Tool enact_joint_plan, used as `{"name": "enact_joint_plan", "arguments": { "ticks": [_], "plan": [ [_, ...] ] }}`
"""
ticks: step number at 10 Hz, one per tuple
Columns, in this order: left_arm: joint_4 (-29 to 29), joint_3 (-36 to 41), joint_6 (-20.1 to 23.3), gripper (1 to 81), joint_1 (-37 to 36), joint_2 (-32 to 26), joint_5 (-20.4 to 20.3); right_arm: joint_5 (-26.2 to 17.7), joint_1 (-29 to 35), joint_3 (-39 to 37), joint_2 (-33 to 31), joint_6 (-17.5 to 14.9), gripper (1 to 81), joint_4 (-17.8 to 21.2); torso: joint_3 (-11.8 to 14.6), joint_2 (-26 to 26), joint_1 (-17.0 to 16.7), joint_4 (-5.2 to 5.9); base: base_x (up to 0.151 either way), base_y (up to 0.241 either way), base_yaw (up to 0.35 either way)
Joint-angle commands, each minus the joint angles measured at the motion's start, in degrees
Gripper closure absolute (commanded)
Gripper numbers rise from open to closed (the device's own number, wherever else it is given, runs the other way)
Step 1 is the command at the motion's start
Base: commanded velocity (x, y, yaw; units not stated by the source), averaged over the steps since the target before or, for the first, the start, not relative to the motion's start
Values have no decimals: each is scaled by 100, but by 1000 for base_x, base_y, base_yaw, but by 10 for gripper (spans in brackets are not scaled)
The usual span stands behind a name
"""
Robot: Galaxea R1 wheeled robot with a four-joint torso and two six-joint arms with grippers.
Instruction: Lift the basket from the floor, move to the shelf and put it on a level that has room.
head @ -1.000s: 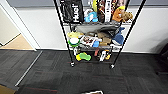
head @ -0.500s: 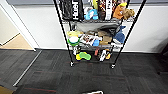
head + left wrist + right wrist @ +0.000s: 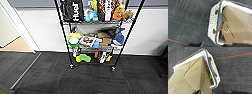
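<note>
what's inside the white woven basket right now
A brown cardboard box takes up most of the basket. Something yellow-green is wedged between the box and the basket wall. Whatever lies beneath the box is covered.

Office: carpet tiles [image 3: 87,80], storage rack [image 3: 97,37]

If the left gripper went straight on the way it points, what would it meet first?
Probably the basket, at its dark handle or the cardboard box inside; depth is unclear.
</note>
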Motion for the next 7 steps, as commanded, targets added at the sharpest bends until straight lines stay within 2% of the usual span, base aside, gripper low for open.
{"name": "enact_joint_plan", "arguments": {
  "ticks": [1, 3, 4, 5, 7],
  "plan": [
    [19, -4, 14, 10, -482, 57, 356, -392, 529, 17, -183, 20, 10, 153, -449, -547, 354, 0, 0, 0, 0],
    [28, -4, 14, 10, -622, 146, 434, -392, 555, 35, -227, 20, 10, 188, -760, -884, 566, 0, 0, 0, 0],
    [28, -4, 14, 10, -693, 154, 497, -392, 599, 43, -218, 20, 10, 241, -538, -1040, 664, 0, 0, 0, 0],
    [28, -4, 14, 10, -755, 163, 505, -392, 661, 87, -218, 20, 10, 250, -535, -1218, 776, 0, 0, 0, 0],
    [11, -4, 14, 10, -816, 154, 549, -392, 775, 105, -139, 20, 10, 302, -697, -1513, 968, 0, 0, 0, 0]
  ]
}}
